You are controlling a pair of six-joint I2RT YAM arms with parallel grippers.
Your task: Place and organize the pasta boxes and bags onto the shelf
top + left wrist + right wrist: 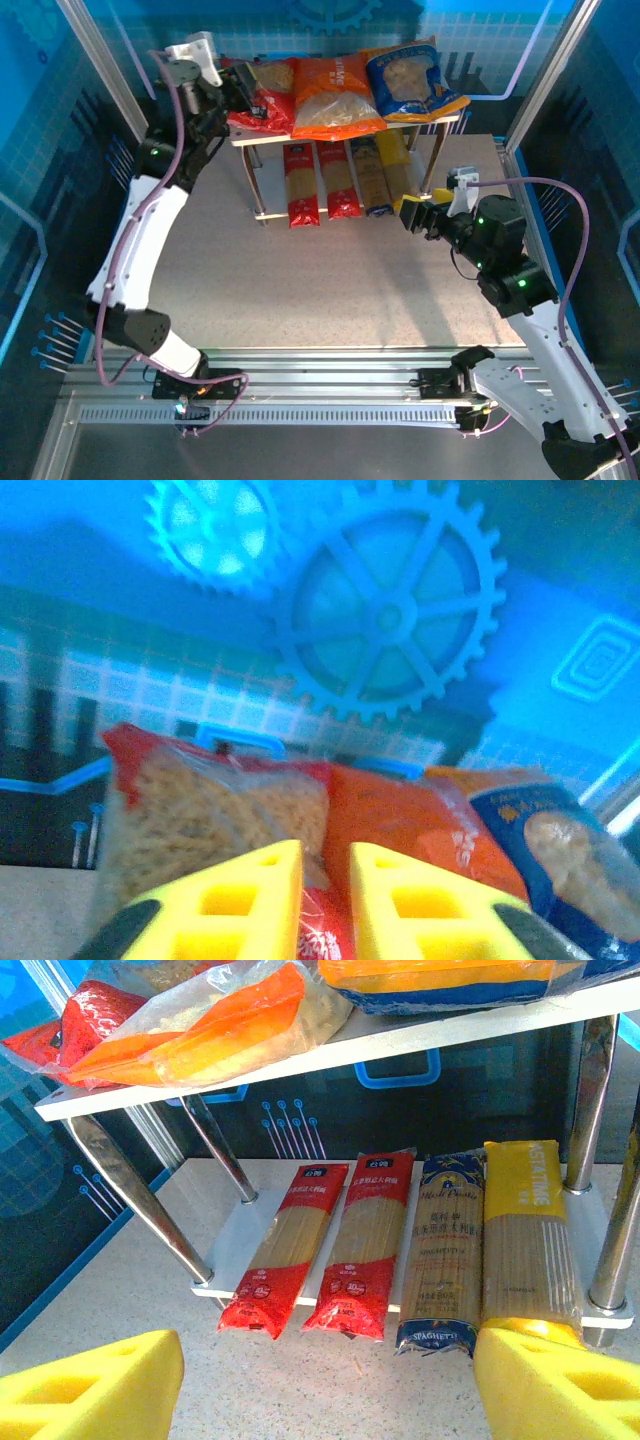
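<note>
On the shelf point(240, 1245), bags point(335, 95) above boxes point(350, 1250)

My right gripper point(328, 1345) has yellow fingers point(560, 1380). I see a red bag point(262, 97), orange bag point(335, 95), blue bag point(412, 80), two red packs point(285, 1260), a dark blue pack point(445, 1250), a yellow pack point(528, 1240).

The dark blue pack point(440, 1260) reads "SPAGHETTI".

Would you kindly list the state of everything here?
Red bag, on top shelf.
Orange bag, on top shelf.
Blue bag, on top shelf.
Left red pack, flat on bottom shelf.
Right red pack, likewise.
Blue pack, likewise.
Yellow pack, likewise.
Left gripper, nearly closed at red bag, grip unclear.
Right gripper, open, empty.
</note>
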